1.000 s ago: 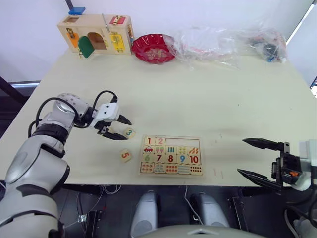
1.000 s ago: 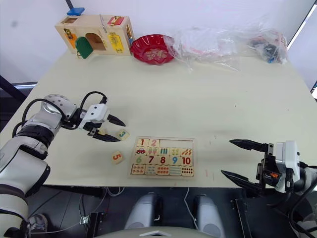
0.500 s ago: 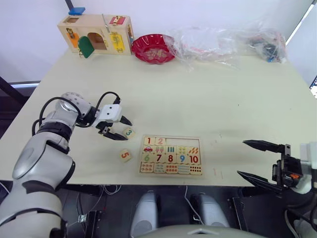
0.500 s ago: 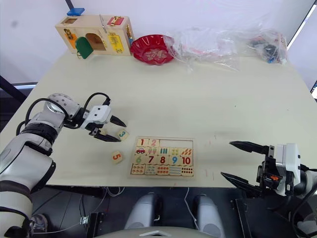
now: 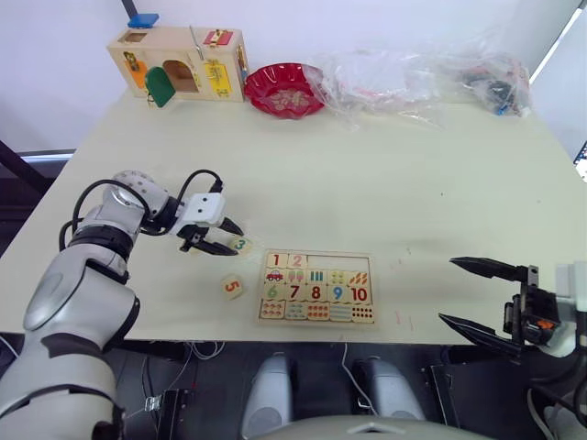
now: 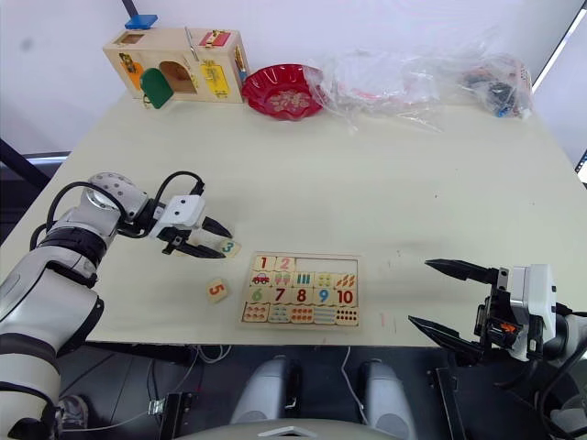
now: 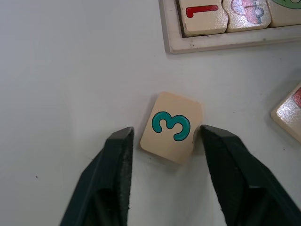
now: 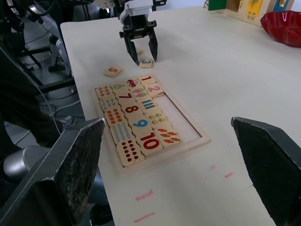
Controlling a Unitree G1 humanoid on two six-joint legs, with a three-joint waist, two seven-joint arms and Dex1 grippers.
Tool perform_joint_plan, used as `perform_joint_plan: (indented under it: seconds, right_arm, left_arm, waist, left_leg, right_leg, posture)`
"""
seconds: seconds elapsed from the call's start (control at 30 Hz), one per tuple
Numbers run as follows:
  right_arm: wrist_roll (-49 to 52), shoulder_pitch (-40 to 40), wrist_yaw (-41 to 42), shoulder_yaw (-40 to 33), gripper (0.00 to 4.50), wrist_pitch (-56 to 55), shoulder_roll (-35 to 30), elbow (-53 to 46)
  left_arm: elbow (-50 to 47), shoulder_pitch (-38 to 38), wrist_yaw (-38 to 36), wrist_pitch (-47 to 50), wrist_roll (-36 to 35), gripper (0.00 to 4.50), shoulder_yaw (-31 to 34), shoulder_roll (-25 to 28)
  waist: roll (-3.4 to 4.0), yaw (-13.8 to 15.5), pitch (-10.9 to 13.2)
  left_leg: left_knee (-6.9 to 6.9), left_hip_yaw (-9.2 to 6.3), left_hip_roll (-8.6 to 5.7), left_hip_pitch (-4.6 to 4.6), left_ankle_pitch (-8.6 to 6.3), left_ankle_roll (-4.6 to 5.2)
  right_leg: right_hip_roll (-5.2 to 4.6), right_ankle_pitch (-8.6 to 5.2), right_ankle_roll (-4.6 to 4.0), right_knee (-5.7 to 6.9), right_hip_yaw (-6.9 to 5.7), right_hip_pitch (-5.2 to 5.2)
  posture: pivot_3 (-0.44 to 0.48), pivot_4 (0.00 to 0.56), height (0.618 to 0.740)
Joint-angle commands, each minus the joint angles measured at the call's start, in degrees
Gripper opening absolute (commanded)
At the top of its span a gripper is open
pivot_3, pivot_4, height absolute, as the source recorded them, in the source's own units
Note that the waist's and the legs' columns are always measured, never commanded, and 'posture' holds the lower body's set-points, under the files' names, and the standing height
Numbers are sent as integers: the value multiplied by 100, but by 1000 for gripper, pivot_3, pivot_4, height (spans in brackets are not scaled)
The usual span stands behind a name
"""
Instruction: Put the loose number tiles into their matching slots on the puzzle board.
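Observation:
The puzzle board [image 5: 260, 299] lies near the table's front edge. Its top row holds tiles 1 [image 5: 276, 260] and 2 [image 5: 296, 260], and the slots [image 5: 341, 263] to their right are bare. A loose tile with a green 3 [image 7: 171, 126] lies on the table just left of the board. My left gripper [image 5: 227, 236] is open and down at the table, with a finger [image 7: 117, 160] on each side of that tile. A loose red 5 tile [image 5: 232, 287] lies nearer the front edge. My right gripper [image 5: 448, 291] hangs open with nothing in it at the front right, above the table.
A wooden latch box [image 5: 179, 64] with coloured doors stands at the back left, with a red bowl [image 5: 284, 89] beside it. Clear plastic bags [image 5: 422, 78] lie along the back right. Small red marks [image 5: 404, 316] dot the table right of the board.
My left gripper has come down slightly and narrowed, so its open fingers now straddle the 3 tile. The tile has not moved. The right gripper has barely moved.

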Motion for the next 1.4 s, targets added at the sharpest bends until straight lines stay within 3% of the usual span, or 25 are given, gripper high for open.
perform_joint_plan:
  seconds: [0.03,0.57,0.67,0.7,0.73,1.0,1.17,1.3,1.4]
  right_arm:
    - [14,1,-8,-97,4500,-103,31,-162]
    - [-1,-24,41,-80,4500,-106,50,-137]
    - [-1,-13,61,-87,4500,-119,55,-135]
    - [-3,-10,75,-100,4500,-129,53,-120]
    - [-4,-11,87,-111,4500,-135,50,-104]
    - [-51,-96,88,-79,4500,-164,64,-43]
    - [-27,-182,116,-128,4500,-174,58,49]
    - [-25,-167,234,-199,4500,-252,53,148]
    - [-2,-238,392,-263,4500,-335,20,340]
  left_arm:
    - [29,11,-161,-65,33,2408,65,88]
    - [3,125,-161,6,8,2408,126,143]
    - [-34,170,-161,10,-25,1567,131,161]
    - [-56,189,-161,27,-51,1094,153,174]
    - [-81,208,-161,40,-76,952,166,191]
    - [-624,449,-161,370,-414,953,624,529]
    - [-2008,1016,-161,1361,-780,953,1299,1014]
    - [-4044,1895,69,2773,-1062,953,2045,1605]
    - [-5855,2591,700,4116,-1385,953,2606,2053]
  waist:
    - [0,1,0]
    - [0,-2,0]
    - [1,-1,-1]
    - [1,1,-1]
    - [1,-1,-1]
    - [1,-12,0]
    - [0,-12,0]
    - [1,-8,0]
    - [1,-14,2]
  left_leg:
    - [0,0,0,0,0,0]
    - [1,-1,0,1,0,0]
    - [1,0,0,1,0,0]
    - [1,-1,0,1,0,0]
    - [2,-2,0,1,0,0]
    - [3,-3,0,0,0,0]
    - [3,-3,1,-2,0,0]
    - [5,-4,1,-1,0,0]
    - [5,-6,4,-2,0,-1]
  right_leg:
    - [0,0,0,0,0,0]
    - [0,0,0,3,0,0]
    - [0,0,0,3,0,0]
    - [0,0,0,4,0,0]
    - [0,0,0,5,-1,0]
    - [1,0,0,6,0,-1]
    - [0,0,0,6,0,-3]
    - [-2,-1,0,7,-2,-2]
    - [-3,-1,0,6,2,-1]
  posture:
    - [0,150,740]
    - [0,150,740]
    - [0,150,740]
    - [0,150,740]
    - [0,150,740]
    - [0,150,740]
    - [0,150,740]
    - [0,150,740]
    - [0,150,740]
